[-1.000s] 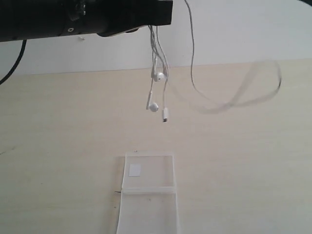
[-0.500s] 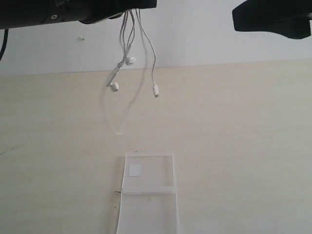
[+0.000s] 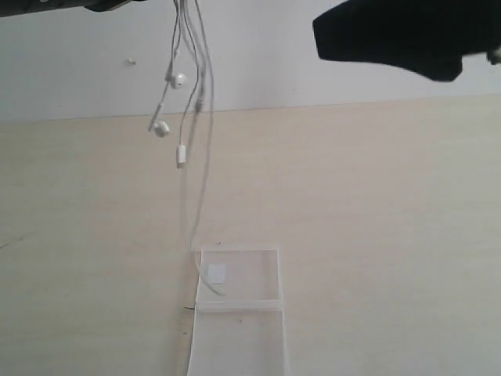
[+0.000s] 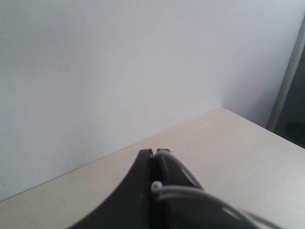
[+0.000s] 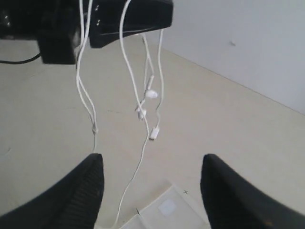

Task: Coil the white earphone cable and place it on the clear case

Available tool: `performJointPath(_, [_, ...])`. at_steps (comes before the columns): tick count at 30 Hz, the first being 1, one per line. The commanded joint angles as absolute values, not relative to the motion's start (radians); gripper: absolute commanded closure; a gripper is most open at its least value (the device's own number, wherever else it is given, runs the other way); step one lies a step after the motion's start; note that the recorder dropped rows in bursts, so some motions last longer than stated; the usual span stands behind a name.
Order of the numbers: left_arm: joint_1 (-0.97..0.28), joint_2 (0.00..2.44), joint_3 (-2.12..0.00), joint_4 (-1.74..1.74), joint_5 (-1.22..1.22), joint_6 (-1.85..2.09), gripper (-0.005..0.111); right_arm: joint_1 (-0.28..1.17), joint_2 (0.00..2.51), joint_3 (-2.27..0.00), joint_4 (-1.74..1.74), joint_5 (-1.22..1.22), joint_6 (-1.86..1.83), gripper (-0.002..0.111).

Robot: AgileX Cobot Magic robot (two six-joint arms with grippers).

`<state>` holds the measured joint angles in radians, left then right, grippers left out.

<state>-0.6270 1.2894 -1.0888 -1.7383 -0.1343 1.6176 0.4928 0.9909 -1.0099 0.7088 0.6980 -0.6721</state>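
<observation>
— Our left jaws are pressed together on the white earphone cable (image 3: pixel 200 100), up at the top of the exterior view. Our right jaws stand well apart and hold nothing, with the strands hanging just in front of them.

— So where does the cable sit?

— It hangs in several loose strands from the left jaws. The two earbuds (image 3: pixel 178 79) and the plug (image 3: pixel 182 154) dangle in the air. The longest loop swings in the air, in front of the clear case (image 3: pixel 250 274) in the exterior view.

— Then we judge the cable as gathered but not tidily coiled, and the step in hand as still the coiling.

— Agreed. After that we'd need to lower the bundle straight over the case, so the strands pile on the lid and don't spill off its edge. Our right jaws could steady or tuck the loops before the left jaws let go. The wire is thin and springy, so we expect it to sway and try to unwind.

— And the surface?

— It's a pale wood-grain surface (image 3: pixel 376 204), with the case lying flat near the front. Behind it we have a plain white wall (image 3: pixel 274 63) with one small speck (image 3: pixel 131 60). The left wrist view shows a dark upright panel (image 4: pixel 296 114) past the corner, and we can't tell what it is.
</observation>
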Motion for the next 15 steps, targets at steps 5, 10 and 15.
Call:
performJointPath(5, [-0.616,1.280,-1.096,-1.744,-0.124,1.670,0.107,0.488,1.053,-0.890,1.144,0.659,-1.270,0.050])
performJointPath(10, [-0.456,1.282,-1.096,-1.744,0.067,1.634,0.107,0.488,1.162,-0.872,1.409,0.607,-1.591,0.050])
performJointPath(15, [-0.286,1.319,-1.096,-1.744,0.278,1.637,0.107,0.488,1.279,-0.872,1.655,0.607,-1.863,0.050])
